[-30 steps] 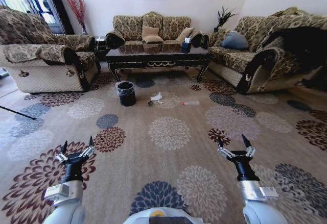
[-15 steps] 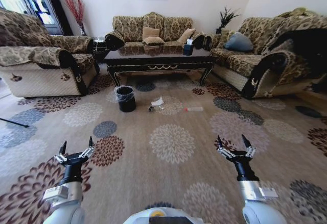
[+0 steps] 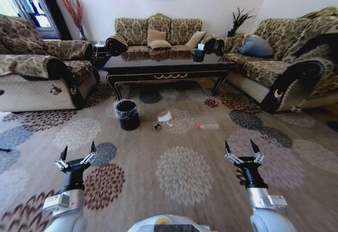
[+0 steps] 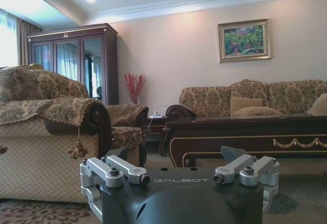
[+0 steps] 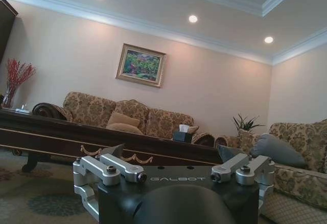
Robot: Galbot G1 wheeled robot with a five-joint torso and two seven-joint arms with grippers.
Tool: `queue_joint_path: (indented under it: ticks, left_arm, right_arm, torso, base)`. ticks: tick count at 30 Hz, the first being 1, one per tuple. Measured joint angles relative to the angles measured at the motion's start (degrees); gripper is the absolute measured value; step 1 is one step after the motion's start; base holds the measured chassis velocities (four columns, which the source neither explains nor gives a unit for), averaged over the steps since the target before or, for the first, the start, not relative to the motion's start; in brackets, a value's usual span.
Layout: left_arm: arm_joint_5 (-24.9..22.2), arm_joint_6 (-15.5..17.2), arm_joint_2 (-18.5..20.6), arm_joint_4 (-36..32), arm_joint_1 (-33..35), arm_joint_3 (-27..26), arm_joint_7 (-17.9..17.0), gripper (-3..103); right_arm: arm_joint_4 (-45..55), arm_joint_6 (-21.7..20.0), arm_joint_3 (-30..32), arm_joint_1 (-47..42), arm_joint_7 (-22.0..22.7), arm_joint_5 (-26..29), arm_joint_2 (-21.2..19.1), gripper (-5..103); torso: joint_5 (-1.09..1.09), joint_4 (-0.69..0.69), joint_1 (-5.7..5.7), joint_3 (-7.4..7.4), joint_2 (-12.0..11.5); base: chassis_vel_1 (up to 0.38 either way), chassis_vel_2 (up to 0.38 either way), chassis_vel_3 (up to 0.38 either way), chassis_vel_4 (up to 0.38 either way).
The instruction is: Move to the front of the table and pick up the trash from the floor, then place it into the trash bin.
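The dark glossy table (image 3: 167,66) stands ahead across the flowered carpet; its gold-trimmed front edge is also visible in the left wrist view (image 4: 255,137) and the right wrist view (image 5: 76,137). The black trash bin (image 3: 128,113) with a clear liner sits on the floor before the table's left end. To its right lies the trash: a crumpled white napkin (image 3: 165,117), a small dark bit (image 3: 157,126) and a clear plastic bottle with a red cap (image 3: 208,127). My left gripper (image 3: 78,151) and right gripper (image 3: 243,149) are both open and empty, held low in front of me, well short of the trash.
Patterned sofas surround the table: one on the left (image 3: 37,68), one behind (image 3: 158,31), one on the right (image 3: 296,63). A dark tissue box (image 3: 199,54) sits on the tabletop. Open carpet lies between me and the trash.
The whole head view has shifted: table, bin and trash now appear larger and nearer, so I have driven forward. Both arms keep the same pose, grippers open.
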Motion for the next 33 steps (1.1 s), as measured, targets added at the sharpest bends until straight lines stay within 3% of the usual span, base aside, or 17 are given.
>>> queue_joint_path:
  ticks: [33]
  left_arm:
    - [0.15, -0.69, -0.1, -0.53, 0.92, 0.01, -0.06, 100]
  right_arm:
    - [1.07, 0.6, -0.84, -0.78, 1.86, -0.73, 0.4, 100]
  torso:
    - [-0.02, 0.0, 0.01, 0.04, 0.04]
  base:
    - [-0.345, 0.351, 0.346, -0.346]
